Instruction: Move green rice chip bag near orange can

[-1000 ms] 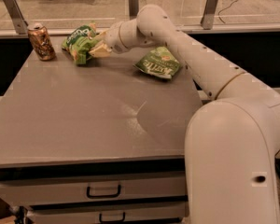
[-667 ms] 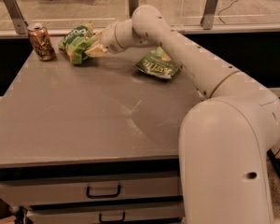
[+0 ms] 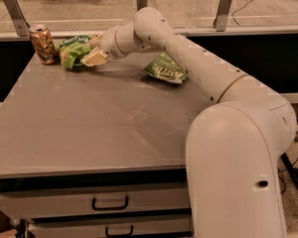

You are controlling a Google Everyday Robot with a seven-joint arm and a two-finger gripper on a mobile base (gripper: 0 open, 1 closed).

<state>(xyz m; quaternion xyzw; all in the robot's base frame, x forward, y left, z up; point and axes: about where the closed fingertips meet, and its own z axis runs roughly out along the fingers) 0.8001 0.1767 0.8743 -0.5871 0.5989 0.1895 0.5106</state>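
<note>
Green rice chip bag (image 3: 73, 51) moved beside orange can (image 3: 43, 44), gripper (image 3: 88, 54) fingers (image 3: 95, 58) releasing it.

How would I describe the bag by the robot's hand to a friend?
On the grey table, find the orange can at the far left corner. The bag lies just right of it, with the hand at its right edge. It is bright green and puffy, unlike the flatter, paler Kettle bag farther right.

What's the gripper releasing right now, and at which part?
The gripper is releasing the green rice chip bag, at the bag's edge nearest the arm, at the far left of the table, near the orange can.
</note>
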